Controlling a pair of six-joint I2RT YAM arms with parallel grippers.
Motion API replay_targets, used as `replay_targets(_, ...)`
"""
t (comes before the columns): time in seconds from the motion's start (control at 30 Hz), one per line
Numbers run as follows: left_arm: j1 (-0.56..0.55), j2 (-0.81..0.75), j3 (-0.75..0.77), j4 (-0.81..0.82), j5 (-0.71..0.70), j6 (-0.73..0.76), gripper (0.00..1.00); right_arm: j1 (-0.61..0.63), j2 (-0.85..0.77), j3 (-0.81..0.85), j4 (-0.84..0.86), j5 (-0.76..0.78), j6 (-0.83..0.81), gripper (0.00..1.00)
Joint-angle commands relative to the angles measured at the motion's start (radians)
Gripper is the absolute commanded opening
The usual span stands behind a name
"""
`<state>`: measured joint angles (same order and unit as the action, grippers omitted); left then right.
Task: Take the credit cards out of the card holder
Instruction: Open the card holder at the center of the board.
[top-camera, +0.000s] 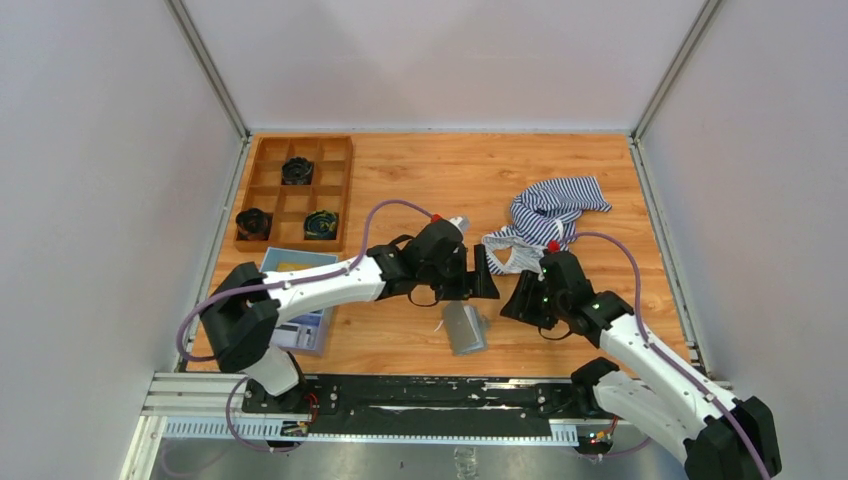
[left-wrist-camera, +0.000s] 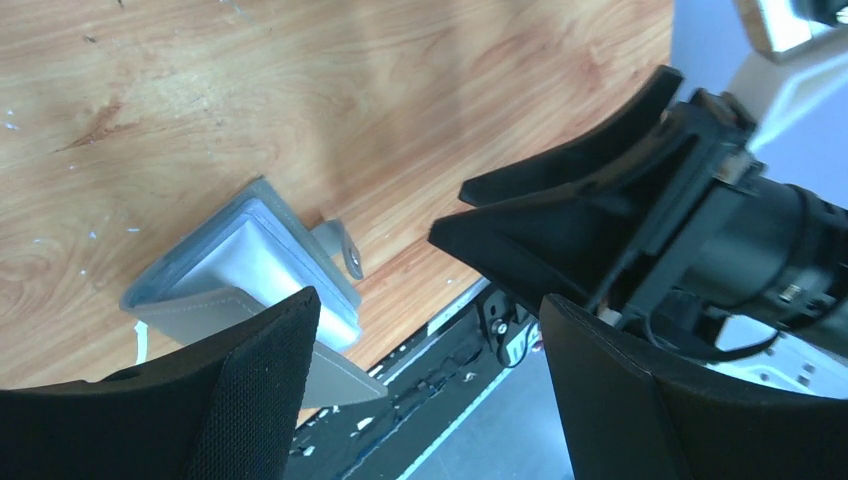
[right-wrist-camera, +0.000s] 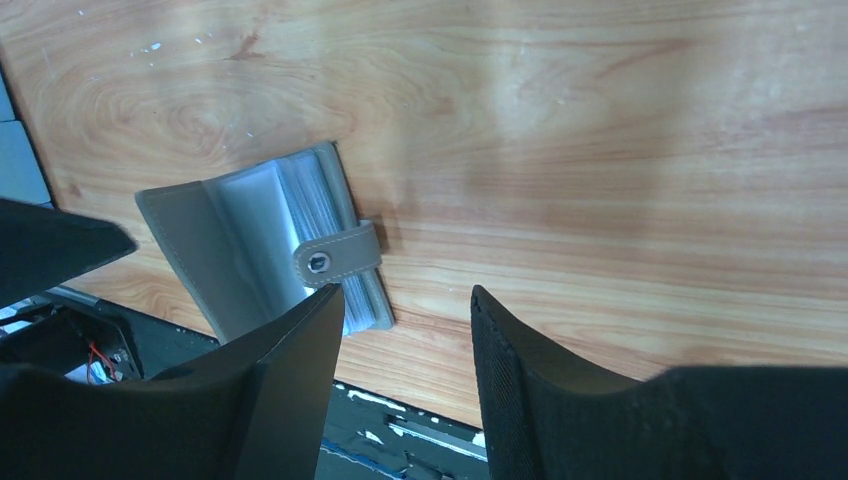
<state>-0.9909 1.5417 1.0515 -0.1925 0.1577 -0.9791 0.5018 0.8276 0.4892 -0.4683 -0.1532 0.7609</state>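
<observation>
The grey card holder (top-camera: 465, 328) lies on the wooden table near the front edge. It is partly unfolded, with its snap strap (right-wrist-camera: 335, 255) loose and pale clear sleeves showing. It also shows in the left wrist view (left-wrist-camera: 250, 260) and the right wrist view (right-wrist-camera: 245, 240). No tan-yellow credit cards show in it. My left gripper (top-camera: 485, 275) hovers just behind it, open and empty (left-wrist-camera: 430, 390). My right gripper (top-camera: 520, 298) hovers just to its right, open and empty (right-wrist-camera: 405, 340). The two grippers are close together, and neither touches the holder.
A blue tray (top-camera: 318, 335) lies at the front left, partly under my left arm, with a tan patch (top-camera: 295, 265) inside. A wooden compartment box (top-camera: 262, 190) holding black items stands at the back left. A striped cloth (top-camera: 550, 210) lies behind my right gripper.
</observation>
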Motion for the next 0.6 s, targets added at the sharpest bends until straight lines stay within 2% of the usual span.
replay_targets(0.0, -0.006, 0.057, 0.027, 0.026, 0.066, 0.026, 0.85, -0.026, -0.038, -0.041, -0.066, -0.007, 0.008, 0.54)
replay_targets(0.2, -0.006, 0.074, -0.001, 0.035, 0.094, 0.029, 0.85, -0.029, -0.038, -0.057, -0.071, -0.015, 0.007, 0.54)
replay_targets(0.33, -0.006, 0.089, 0.016, -0.066, 0.104, 0.057, 0.85, -0.029, 0.002, -0.035, -0.056, -0.042, -0.025, 0.54)
replay_targets(0.57, -0.006, -0.015, -0.025, -0.214, 0.041, 0.106, 0.86, -0.027, 0.091, 0.015, 0.003, -0.196, -0.096, 0.55)
